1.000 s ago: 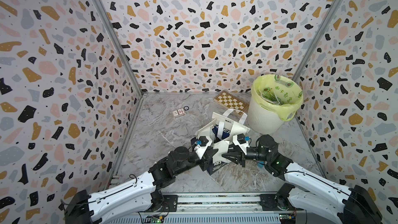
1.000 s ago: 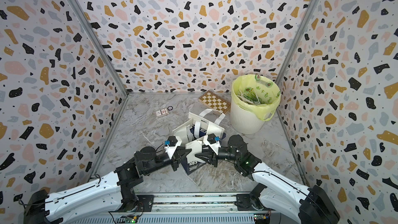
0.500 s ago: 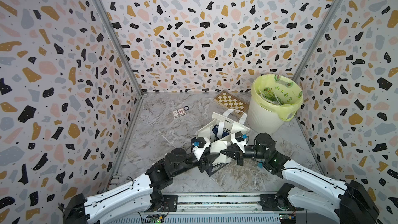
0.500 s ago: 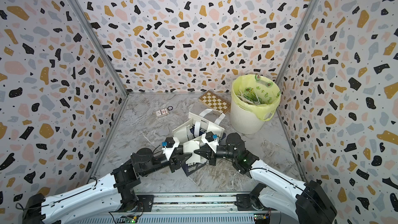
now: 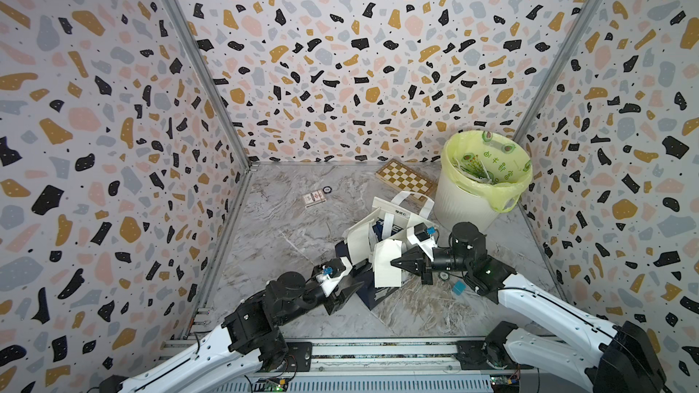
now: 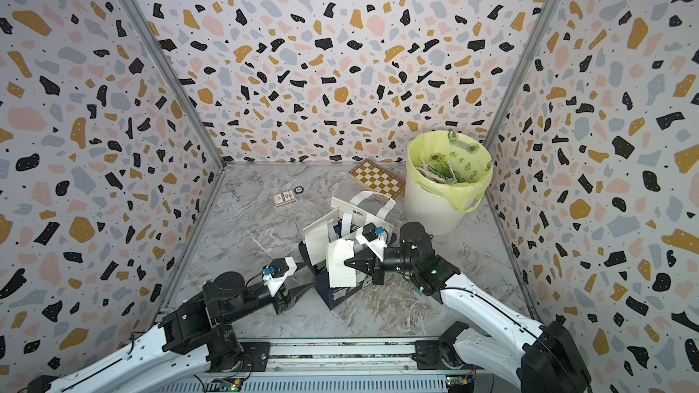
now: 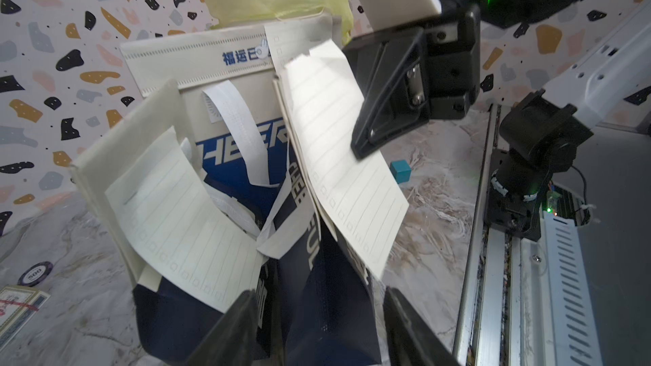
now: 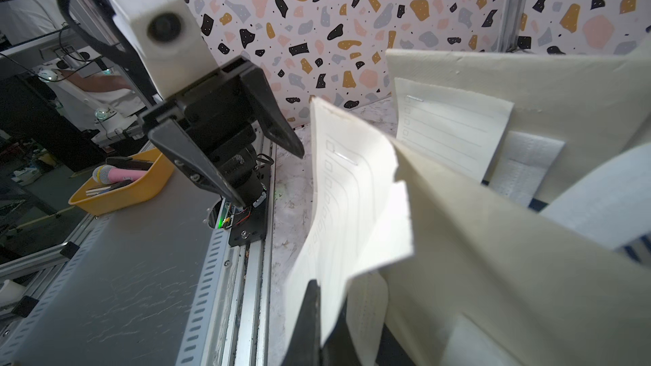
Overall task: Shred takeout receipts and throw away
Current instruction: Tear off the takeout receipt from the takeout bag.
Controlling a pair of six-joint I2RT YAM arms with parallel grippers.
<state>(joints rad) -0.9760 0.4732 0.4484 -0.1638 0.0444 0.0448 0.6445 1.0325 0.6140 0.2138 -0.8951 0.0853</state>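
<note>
Two small strays, a card pack and a poker chip, lie at the far left of the marble tabletop, well apart from the work.

Nearer the rail, the left gripper points at the navy-and-white paper bags with its jaws spread and nothing between them. The left wrist view shows its fingers on either side of the bag's base without touching it.

One receipt is fixed by a staple to the white flap of the left-hand bag, probably as it came with the order. The held receipt hangs beside the next bag, and the right gripper has its jaws pressed together on that slip's long edge. It looks like an anchoring pinch, so that the paper can be pulled free or torn against a second grip.

A blue cube sits beside that arm. The bin, lined in yellow and already holding scraps, stands at the far right within the arm's reach.

Compared with a second ago, the left gripper has gone from nearly shut at the bag to open and drawn back toward its own side. The right gripper has gone from partly open to clamped on the slip, so the receipt now appears to be held by that gripper alone.
</note>
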